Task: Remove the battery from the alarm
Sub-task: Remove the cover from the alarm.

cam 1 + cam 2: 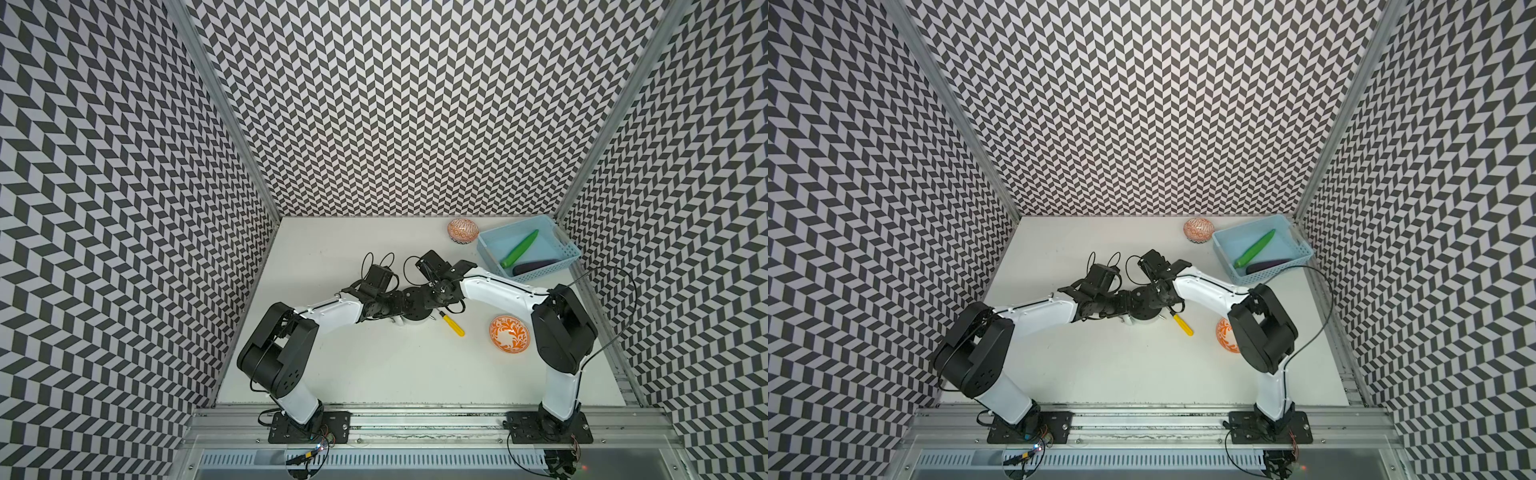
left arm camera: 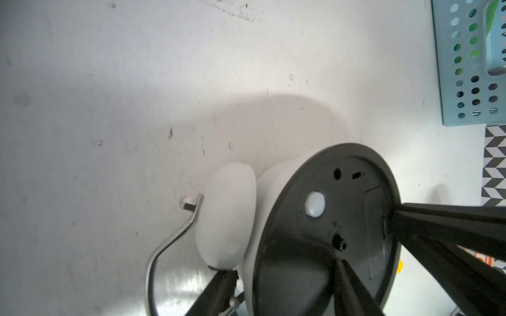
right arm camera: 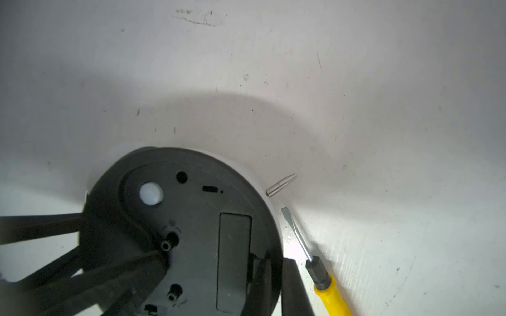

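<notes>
The alarm [image 1: 415, 305] [image 1: 1144, 305] lies face down mid-table, black disc back [image 3: 191, 219] upward. Its rectangular battery cover [image 3: 234, 260] is closed, so the battery is hidden. My left gripper [image 2: 284, 268] is shut across the alarm body: one finger [image 2: 213, 295] sits under a white bell [image 2: 227, 219], the other [image 2: 353, 290] lies on the black back. My right gripper [image 3: 276, 262] pinches the rim beside the cover, jaws almost together. Its fingers [image 2: 438, 232] also show in the left wrist view. The wire handle [image 2: 169, 246] sticks out sideways.
A yellow-handled screwdriver [image 1: 453, 325] [image 3: 328, 290] lies just right of the alarm, near a metal alarm foot [image 3: 280, 184]. An orange bowl [image 1: 509, 333] sits right, another [image 1: 463, 230] at the back. A blue basket [image 1: 492, 257] holds a cucumber [image 1: 519, 248] and an eggplant [image 1: 536, 266].
</notes>
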`<state>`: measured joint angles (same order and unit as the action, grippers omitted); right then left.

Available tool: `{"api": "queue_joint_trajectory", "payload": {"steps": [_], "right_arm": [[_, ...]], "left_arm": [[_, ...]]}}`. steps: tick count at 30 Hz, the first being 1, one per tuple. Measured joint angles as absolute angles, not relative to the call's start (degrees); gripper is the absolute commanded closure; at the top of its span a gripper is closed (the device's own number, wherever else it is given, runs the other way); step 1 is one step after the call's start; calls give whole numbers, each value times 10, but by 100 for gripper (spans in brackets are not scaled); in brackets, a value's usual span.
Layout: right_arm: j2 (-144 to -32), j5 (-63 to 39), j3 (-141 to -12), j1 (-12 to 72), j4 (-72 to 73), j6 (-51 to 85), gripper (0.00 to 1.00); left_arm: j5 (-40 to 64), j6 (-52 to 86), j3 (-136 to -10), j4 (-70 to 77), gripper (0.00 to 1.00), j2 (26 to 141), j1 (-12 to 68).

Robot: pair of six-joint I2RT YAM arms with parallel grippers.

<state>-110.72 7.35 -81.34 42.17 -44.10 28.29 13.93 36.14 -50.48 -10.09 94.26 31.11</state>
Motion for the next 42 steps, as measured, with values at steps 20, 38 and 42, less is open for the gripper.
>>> {"api": "queue_joint_trajectory", "payload": {"steps": [20, 38, 42], "right_arm": [[-1085, 148, -752, 464, -364, 284, 92], [-1045, -57, -696, 383, -271, 279, 92], [-1034, -86, -680, 372, -248, 280, 91]], "left_arm": [[148, 372, -503, -101, 49, 942, 309], [137, 384, -496, -105, 48, 933, 305], [136, 384, -496, -105, 47, 932, 305]]}}
